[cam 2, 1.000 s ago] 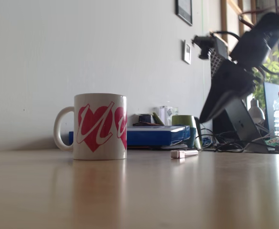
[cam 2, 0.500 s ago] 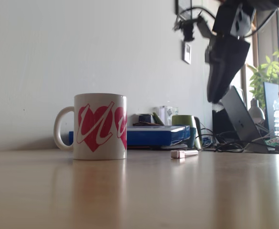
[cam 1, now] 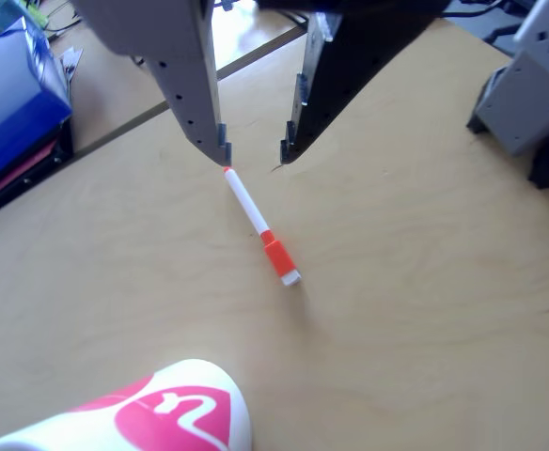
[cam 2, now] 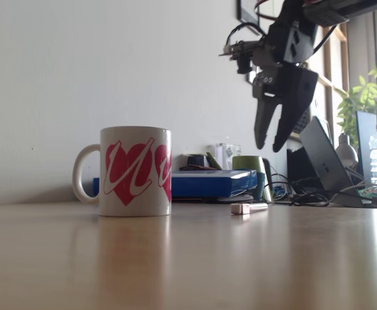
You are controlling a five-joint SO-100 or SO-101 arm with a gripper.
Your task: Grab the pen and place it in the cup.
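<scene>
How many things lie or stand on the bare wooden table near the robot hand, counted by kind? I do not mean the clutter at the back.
Pen, white with an orange-red cap: 1
Cup, white with pink hearts: 1
Total: 2
The hand hangs open above the table and holds nothing.

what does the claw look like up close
In the other view the claw has one grey finger with small holes and one black finger, both tapering to narrow tips. In the fixed view it looks dark, with black cables looping above.
</scene>
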